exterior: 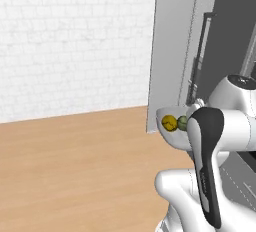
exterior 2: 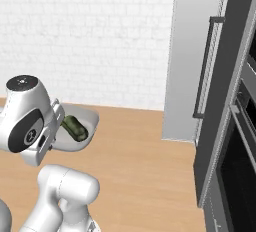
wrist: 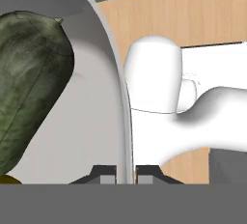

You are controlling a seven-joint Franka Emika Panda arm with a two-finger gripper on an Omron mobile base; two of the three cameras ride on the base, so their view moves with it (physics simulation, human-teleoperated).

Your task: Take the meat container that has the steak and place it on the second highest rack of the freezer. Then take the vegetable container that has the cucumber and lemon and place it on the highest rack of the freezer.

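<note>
The gripper (wrist: 124, 174) was clamped on the rim of the vegetable container (exterior 2: 86, 135), one finger (wrist: 105, 174) inside the wall and the other outside it, with the thin wall pinched between them. The container, a shallow white bowl, was held off the floor in front of the arm, level with its upper joints and well above the wooden floor (exterior: 75, 166).

In the container lay the cucumber (wrist: 29, 83), dark green and long, set apart from the gripped edge, with bare container floor between. The lemon (exterior: 169, 123) sat beside it toward the container's left end, as the left base view showed, with the round end of the cucumber just to its right.

The container's far rim stood near the lower corner of a tall grey panel (exterior: 172, 51) that rose to the right of the bare white brick wall (exterior 2: 90, 36). In the right base view a wide strip of floor separated the container from that panel. Further right stood a dark door with a long vertical handle (exterior 2: 205, 66), and beyond it dark appliance fronts.

To the left and ahead the floor lay open up to the brick wall.
</note>
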